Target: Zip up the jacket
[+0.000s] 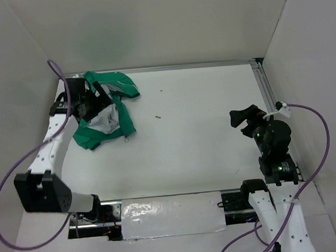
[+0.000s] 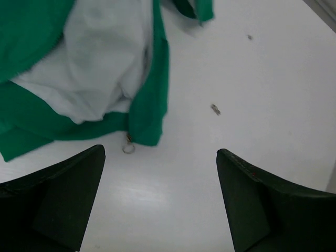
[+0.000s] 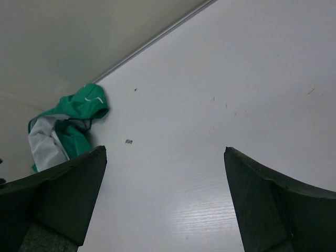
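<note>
The jacket [image 1: 106, 110] lies crumpled at the table's far left, bright green with its white lining turned up. In the left wrist view the jacket [image 2: 79, 79] fills the upper left, and a small metal zipper pull ring [image 2: 128, 147] hangs off its lower green corner onto the table. My left gripper [image 1: 97, 99] hovers over the jacket, open, and in its own view the left gripper [image 2: 160, 152] has only bare table between its fingers. My right gripper [image 1: 242, 116] stands open far to the right, empty. From the right gripper [image 3: 165, 150] the jacket [image 3: 63, 128] shows far off at the left.
A small dark speck [image 1: 157, 117] lies on the table right of the jacket. A metal rail [image 1: 266, 90] runs along the back and right edges below white walls. A crinkled silver strip [image 1: 171, 215] covers the near edge between the arm bases.
</note>
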Robot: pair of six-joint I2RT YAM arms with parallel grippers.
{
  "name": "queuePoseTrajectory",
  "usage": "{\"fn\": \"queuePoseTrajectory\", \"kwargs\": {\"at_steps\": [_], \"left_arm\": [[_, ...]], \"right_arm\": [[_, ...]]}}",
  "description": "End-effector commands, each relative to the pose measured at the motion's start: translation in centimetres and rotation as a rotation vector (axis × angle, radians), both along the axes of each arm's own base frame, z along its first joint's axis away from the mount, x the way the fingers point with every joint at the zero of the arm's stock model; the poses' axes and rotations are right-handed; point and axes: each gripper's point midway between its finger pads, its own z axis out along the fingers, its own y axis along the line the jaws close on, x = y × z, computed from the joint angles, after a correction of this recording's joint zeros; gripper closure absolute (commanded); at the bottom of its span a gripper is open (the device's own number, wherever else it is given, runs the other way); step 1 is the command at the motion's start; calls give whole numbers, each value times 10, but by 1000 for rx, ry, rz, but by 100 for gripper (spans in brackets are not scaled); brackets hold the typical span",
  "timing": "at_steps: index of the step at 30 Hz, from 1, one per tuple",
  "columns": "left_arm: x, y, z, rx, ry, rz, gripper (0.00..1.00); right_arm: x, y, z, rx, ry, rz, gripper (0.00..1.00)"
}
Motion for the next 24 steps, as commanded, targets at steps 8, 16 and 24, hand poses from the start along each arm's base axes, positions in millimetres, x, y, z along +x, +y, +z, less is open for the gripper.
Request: {"fn": "queuePoseTrajectory", "kwargs": {"at_steps": [8,16,24], "left_arm": [[133,79,-109,191,307,188,1],[176,48,-157,144,348,-6,100],[114,-86,-3,178,-52,-362,100]], "right_arm": [[27,8,-11,-59,22,81,0],[32,8,-16,-80,50,91,0],[21,8,-8,-67,19,84,0]]}}
